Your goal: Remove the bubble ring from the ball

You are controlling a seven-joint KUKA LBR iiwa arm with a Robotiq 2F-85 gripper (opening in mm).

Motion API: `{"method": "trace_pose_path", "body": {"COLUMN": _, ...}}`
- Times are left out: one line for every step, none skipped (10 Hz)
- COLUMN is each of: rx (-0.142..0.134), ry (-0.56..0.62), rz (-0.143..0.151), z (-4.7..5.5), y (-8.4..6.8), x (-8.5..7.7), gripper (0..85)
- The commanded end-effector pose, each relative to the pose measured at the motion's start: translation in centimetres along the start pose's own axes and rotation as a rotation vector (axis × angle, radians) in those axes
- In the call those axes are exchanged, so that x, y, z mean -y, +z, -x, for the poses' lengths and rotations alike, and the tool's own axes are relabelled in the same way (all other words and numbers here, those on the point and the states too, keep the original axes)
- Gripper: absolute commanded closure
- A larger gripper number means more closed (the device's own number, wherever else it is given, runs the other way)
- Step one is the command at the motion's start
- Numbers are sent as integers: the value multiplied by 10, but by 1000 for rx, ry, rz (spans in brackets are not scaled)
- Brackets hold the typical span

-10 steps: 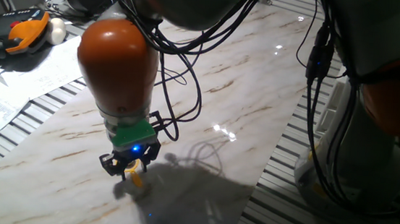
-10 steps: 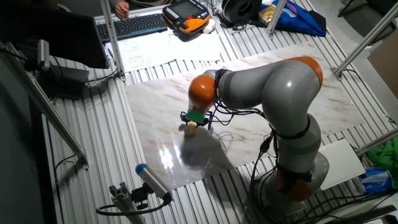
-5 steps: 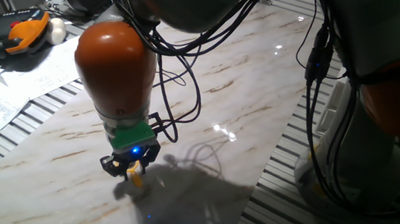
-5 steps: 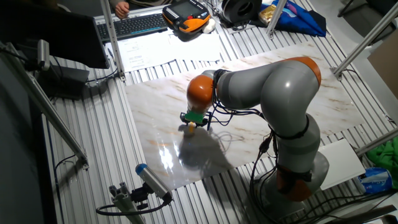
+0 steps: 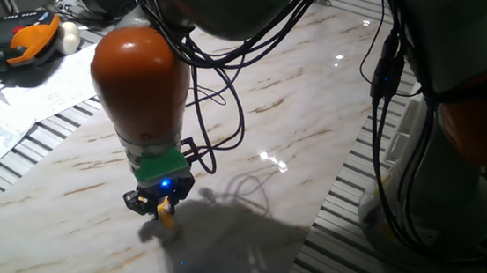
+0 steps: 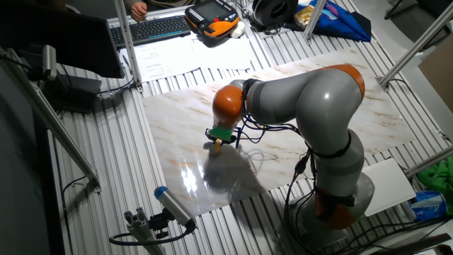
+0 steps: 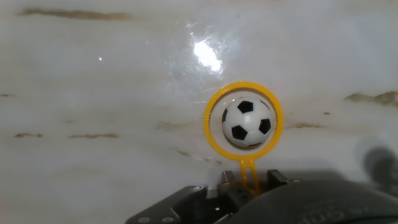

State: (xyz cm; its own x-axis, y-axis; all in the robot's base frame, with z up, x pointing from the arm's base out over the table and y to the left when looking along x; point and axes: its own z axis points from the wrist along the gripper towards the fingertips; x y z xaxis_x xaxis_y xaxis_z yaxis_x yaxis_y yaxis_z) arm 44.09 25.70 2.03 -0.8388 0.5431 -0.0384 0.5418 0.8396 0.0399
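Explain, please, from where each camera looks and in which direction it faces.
One fixed view: low beside the table, close on the orange wrist and the gripper.
The other fixed view: high, looking down over the marble table and the whole arm.
Hand view: on the hand, facing down at the bubble ring around the ball; gripper base at the bottom edge.
Both fixed views show the gripper and marble.

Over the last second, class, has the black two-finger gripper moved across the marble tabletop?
No. The gripper stays put by the same brown veins of the marble tabletop.

ball (image 7: pixel 247 122) inside bubble ring (image 7: pixel 213 135) | both on marble table (image 7: pixel 93 93)
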Motion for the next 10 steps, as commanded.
{"method": "trace_pose_path", "body": {"rx": -3, "ry": -8, "rz": -6, "z": 0, "y": 0, "x": 0, "gripper": 510}}
{"method": "trace_pose_path", "body": {"rx": -6, "ry": -13, "rz": -10, "z": 0, "y": -1, "x": 0, "gripper": 510}}
{"method": "trace_pose_path", "body": {"rx": -8, "ry": -17, "rz": -11, "z": 0, "y": -1, "x": 1, "gripper": 680}}
{"method": "trace_pose_path", "body": {"rx": -8, "ry": -22, "rz": -11, "z": 0, "y": -1, "x": 1, "gripper": 680}}
{"method": "trace_pose_path", "body": {"rx": -10, "ry": -27, "rz": -10, "z": 0, "y": -1, "x": 1, "gripper": 680}}
{"method": "trace_pose_path", "body": {"rx": -11, "ry": -26, "rz": -7, "z": 0, "y": -1, "x": 1, "gripper": 850}}
{"method": "trace_pose_path", "body": {"rx": -11, "ry": -30, "rz": -7, "z": 0, "y": -2, "x": 1, "gripper": 850}}
{"method": "trace_pose_path", "body": {"rx": -15, "ry": -31, "rz": -8, "z": 0, "y": -4, "x": 1, "gripper": 850}}
{"method": "trace_pose_path", "body": {"rx": -16, "ry": -29, "rz": -6, "z": 1, "y": -7, "x": 0, "gripper": 850}}
{"method": "trace_pose_path", "body": {"rx": -17, "ry": -28, "rz": -5, "z": 2, "y": -8, "x": 0, "gripper": 850}}
